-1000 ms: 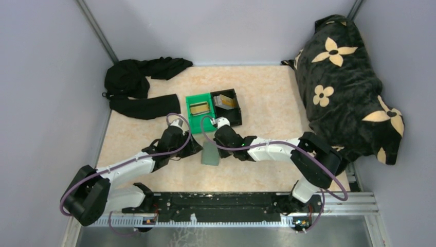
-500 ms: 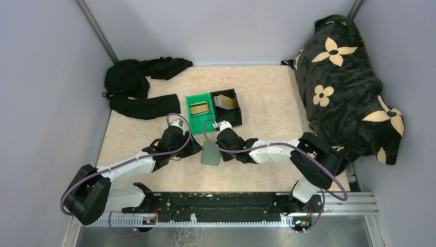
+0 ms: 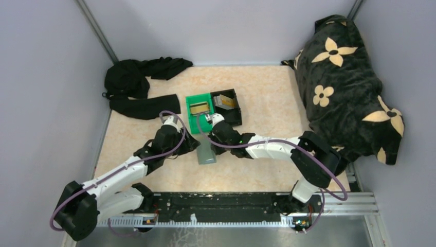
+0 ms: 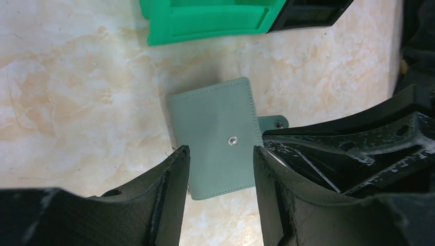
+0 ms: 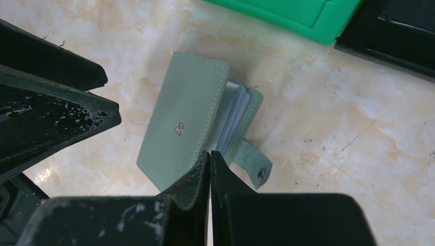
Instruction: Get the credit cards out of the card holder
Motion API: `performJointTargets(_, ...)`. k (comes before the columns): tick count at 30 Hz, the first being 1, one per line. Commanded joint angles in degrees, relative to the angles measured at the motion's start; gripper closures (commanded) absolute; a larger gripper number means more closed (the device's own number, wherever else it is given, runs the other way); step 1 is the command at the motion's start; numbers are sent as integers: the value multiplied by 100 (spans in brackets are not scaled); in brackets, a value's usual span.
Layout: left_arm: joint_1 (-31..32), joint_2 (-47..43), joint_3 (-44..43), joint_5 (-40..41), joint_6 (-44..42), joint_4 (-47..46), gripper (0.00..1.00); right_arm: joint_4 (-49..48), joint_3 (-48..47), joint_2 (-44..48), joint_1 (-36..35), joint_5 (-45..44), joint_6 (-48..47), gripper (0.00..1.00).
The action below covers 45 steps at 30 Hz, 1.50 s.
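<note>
One grey-green card holder (image 3: 207,153) lies folded on the table just on the robot's side of the green bin (image 3: 189,111), its snap strap undone and pale inner leaves (image 5: 234,117) showing at the open edge. Of the two claws beside that bin, the left gripper (image 4: 219,149) is released, its two fingers straddling the holder, while the right gripper (image 5: 209,156) is clenched, tips together at the cover's edge. One tan-gold credit card (image 3: 199,108) lies in the green bin, and more cards lie in the single black bin (image 3: 238,111) touching the green bin's right side.
</note>
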State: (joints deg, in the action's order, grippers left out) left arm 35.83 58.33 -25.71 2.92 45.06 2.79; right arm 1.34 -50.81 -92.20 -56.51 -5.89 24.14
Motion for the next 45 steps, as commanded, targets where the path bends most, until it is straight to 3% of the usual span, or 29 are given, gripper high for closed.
performJointTargets(1,-41,-278,-195,215,-120,306,45,-284,-411,-188,-99,241,-128,100)
performJointTargets(6,-40,-586,-205,483,-118,531,45,-288,-658,-392,-242,369,-189,100)
performJointTargets(15,-41,-1512,-350,1687,237,1360,42,-332,-1032,-756,-607,622,-244,100)
performJointTargets(20,-41,-1759,-259,1672,193,1290,43,-542,-1176,-1134,-703,941,-228,100)
performJointTargets(33,-41,-624,-65,892,386,800,43,-1024,-1252,-1919,-652,1538,-97,100)
performJointTargets(45,-41,347,311,691,554,925,48,-1406,-788,-1498,-462,1599,77,100)
